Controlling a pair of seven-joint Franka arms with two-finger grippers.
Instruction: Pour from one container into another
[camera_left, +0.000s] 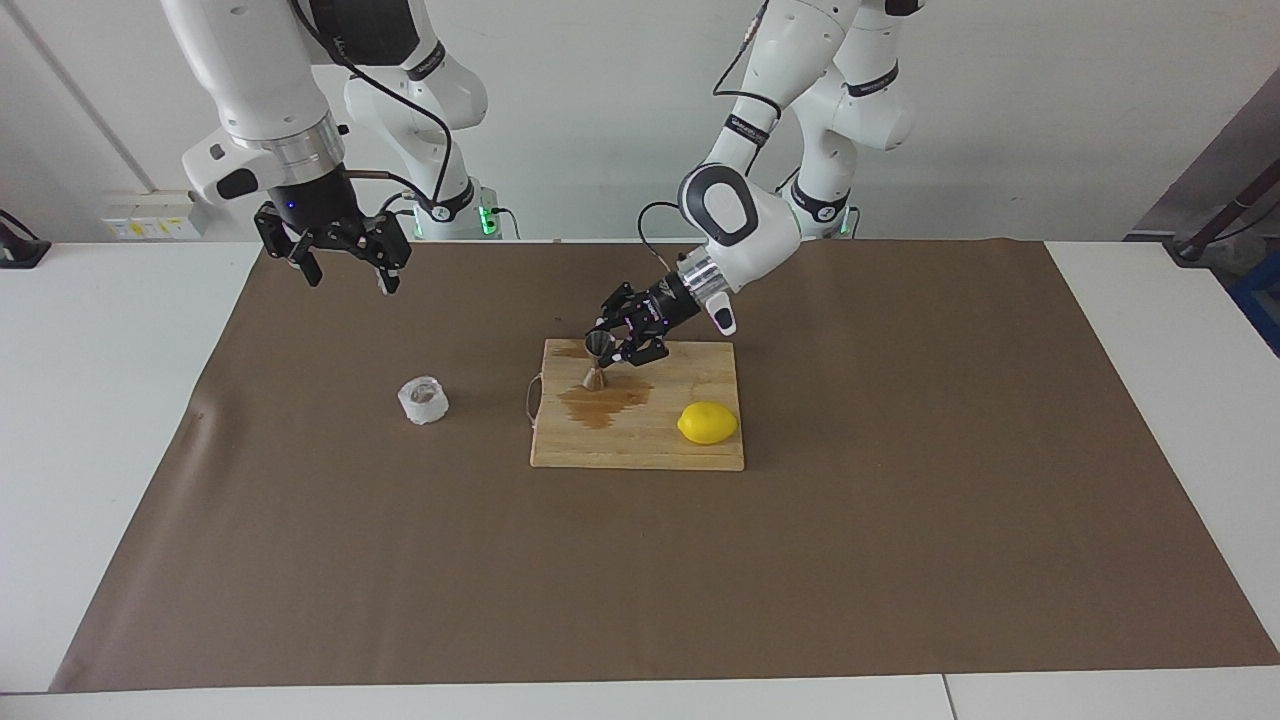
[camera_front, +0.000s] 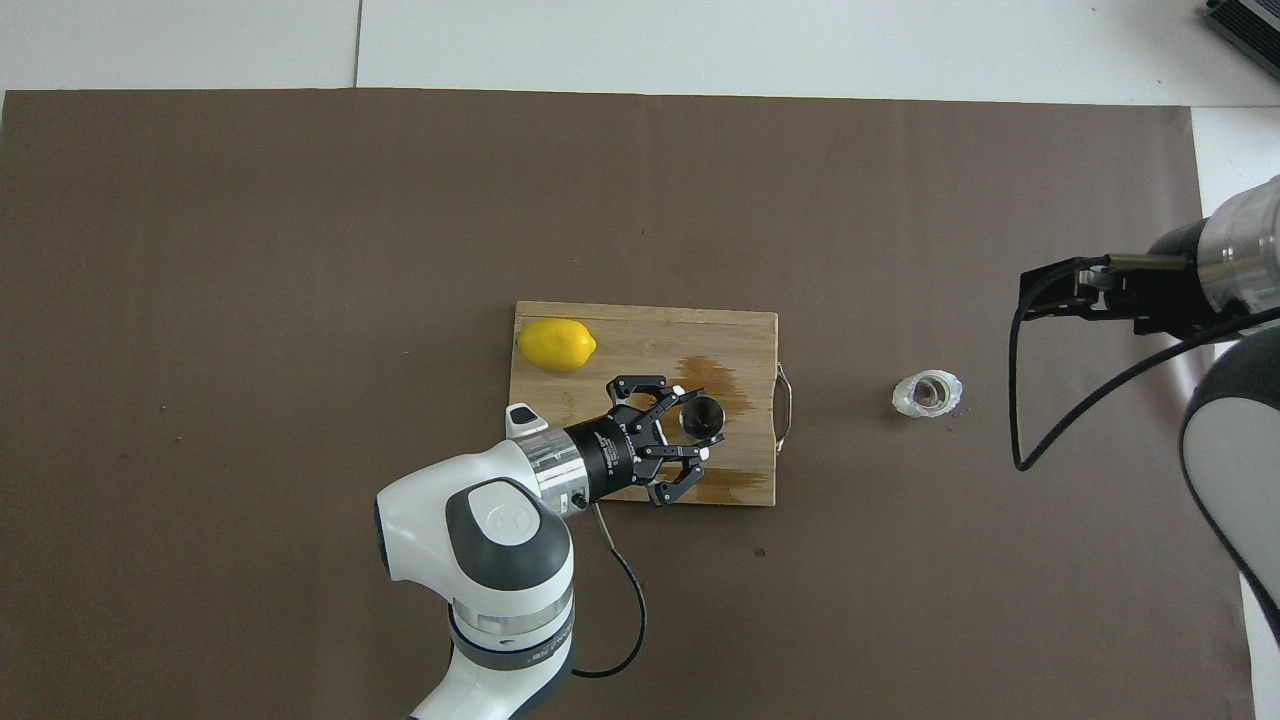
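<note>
Left gripper (camera_left: 612, 345) (camera_front: 690, 433) closed on the steel jigger (camera_left: 596, 360) (camera_front: 702, 416), gripping it around the wide upper cone. Held a little tilted over the wooden cutting board (camera_left: 700, 455) (camera_front: 640, 330), over the part of the board toward the right arm's end, with the open upper cone showing dark from above. Lower cone just above a wet brown stain (camera_left: 603, 405) (camera_front: 735, 395) on the board, or maybe touching it — cannot tell which. A second, smaller stain (camera_left: 570, 349) (camera_front: 730, 490) at the board's edge nearer to the robots, close under the gripper. Left arm coming in low from its own base and reaching across the board at a slant.

Lemon (camera_left: 707, 422) (camera_front: 556, 344) lying on the same board, at the corner toward the left arm's end and farther from the robots than the gripper, well apart from the jigger. Small handle (camera_left: 528, 400) (camera_front: 786, 405) on the short side of the board, toward the right arm's end, near the gripper.

Crinkled whitish cup (camera_left: 423, 400) (camera_front: 928, 394) standing upright on the brown table cover (camera_left: 900, 560) (camera_front: 250, 250), off the board, past the handle toward the right arm's end — apart from the jigger, touched by nothing.

Right gripper (camera_left: 345, 270) (camera_front: 1045, 295) wide open and empty, up in the air over the brown cover at the right arm's end, waiting; not over the cup, well apart from the left gripper.
</note>
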